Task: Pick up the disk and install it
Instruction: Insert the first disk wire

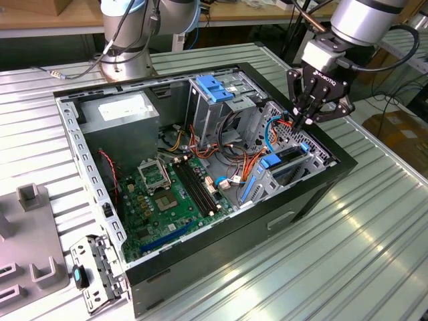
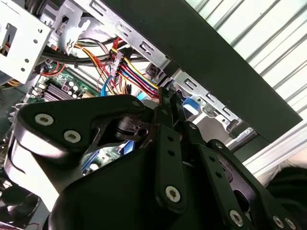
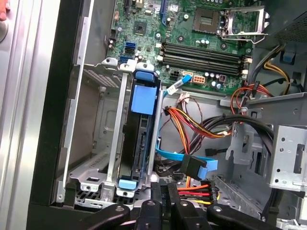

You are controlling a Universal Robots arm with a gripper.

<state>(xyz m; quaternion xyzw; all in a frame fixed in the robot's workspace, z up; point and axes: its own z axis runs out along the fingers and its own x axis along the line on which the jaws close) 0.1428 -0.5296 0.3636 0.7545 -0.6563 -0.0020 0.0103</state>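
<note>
The disk (image 1: 289, 163) stands on edge inside the drive bay at the end of the open computer case (image 1: 314, 194) on the exterior view's right. In the first wrist view the disk (image 3: 140, 143) is a dark slab with blue plastic rails and a blue tab, set between the bay's metal walls. My gripper (image 1: 299, 122) hangs just above the bay, close to the disk's upper end, not touching it. The black fingers (image 3: 157, 191) are nearly closed, seemingly with a cable between them, and the gripper (image 2: 168, 96) hovers by bundled coloured cables.
The case holds a green motherboard (image 1: 167, 194), a grey power-supply box (image 1: 124, 110), a metal cage with a blue top (image 1: 214, 87) and loose red, orange and blue cables (image 3: 196, 165). Grey fixtures (image 1: 30, 247) and a metal bracket (image 1: 97, 267) lie on the table at the exterior view's left.
</note>
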